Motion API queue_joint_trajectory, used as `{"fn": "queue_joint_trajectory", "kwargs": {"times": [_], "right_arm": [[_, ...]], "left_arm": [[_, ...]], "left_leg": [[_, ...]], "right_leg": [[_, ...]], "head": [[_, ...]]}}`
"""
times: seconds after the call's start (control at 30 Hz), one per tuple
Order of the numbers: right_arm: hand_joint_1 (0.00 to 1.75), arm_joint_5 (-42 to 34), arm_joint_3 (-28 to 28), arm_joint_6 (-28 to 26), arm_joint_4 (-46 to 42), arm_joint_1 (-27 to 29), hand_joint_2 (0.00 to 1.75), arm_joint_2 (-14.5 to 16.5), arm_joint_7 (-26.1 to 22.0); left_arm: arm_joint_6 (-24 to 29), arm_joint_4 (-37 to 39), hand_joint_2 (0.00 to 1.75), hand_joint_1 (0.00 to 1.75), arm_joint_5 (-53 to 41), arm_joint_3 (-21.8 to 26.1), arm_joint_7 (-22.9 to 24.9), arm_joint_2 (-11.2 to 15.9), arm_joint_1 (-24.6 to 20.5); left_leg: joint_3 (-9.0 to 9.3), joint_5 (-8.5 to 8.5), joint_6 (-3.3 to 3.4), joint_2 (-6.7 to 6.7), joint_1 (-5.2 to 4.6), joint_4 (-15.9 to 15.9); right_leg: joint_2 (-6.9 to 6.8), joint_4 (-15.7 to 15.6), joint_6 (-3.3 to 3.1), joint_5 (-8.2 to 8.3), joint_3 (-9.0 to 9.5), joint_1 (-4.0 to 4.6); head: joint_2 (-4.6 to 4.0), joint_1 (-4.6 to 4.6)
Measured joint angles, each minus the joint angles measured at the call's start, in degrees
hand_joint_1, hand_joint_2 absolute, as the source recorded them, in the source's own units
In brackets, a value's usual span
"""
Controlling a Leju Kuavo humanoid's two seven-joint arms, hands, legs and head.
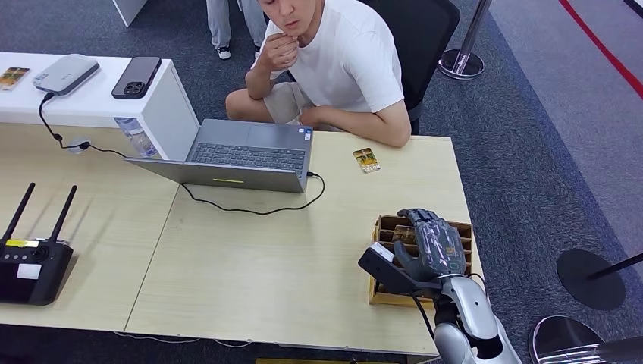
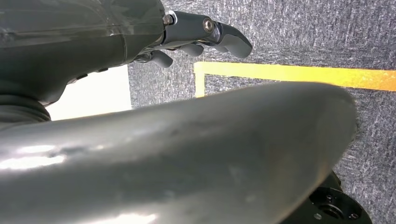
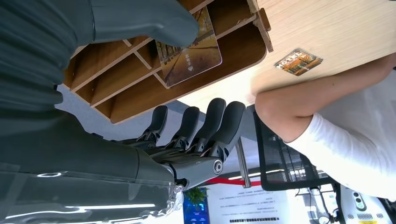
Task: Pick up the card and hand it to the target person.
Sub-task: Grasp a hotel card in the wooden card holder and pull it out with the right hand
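Reaching step — right hand (image 1: 431, 244) hovering over the slotted wooden card rack (image 1: 461, 231) on the pale surface, fingers (image 3: 219, 122) spread around nothing, orange-printed card (image 3: 189, 51) upright in its slot — next, pinching it.

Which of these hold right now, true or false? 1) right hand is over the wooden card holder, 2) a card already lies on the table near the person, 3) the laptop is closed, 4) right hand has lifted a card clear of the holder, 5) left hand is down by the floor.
1) True: the right hand is over the wooden card holder.
2) True: a loose card lies near the person.
3) False: the laptop is open.
4) False: the card in the holder sits in its slot, the thumb at it.
5) True: the left hand hangs over carpet with a yellow floor line.
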Motion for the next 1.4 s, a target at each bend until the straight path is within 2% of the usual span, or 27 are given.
{"fn": "queue_joint_trajectory", "kwargs": {"times": [1.4], "right_arm": [[0.79, 0.15, -0.02, 1.07, 2.26, -0.16, 1.75, 0.02, 0.55]], "left_arm": [[-0.09, 0.00, 0.00, 0.00, 0.02, 0.00, -0.22, -0.02, 0.06]], "left_leg": [[-0.01, 0.00, 0.00, 0.00, 0.00, 0.00]], "right_leg": [[0.00, 0.00, 0.00, 0.00, 0.00, 0.00]], "head": [[0.00, 0.00]]}}
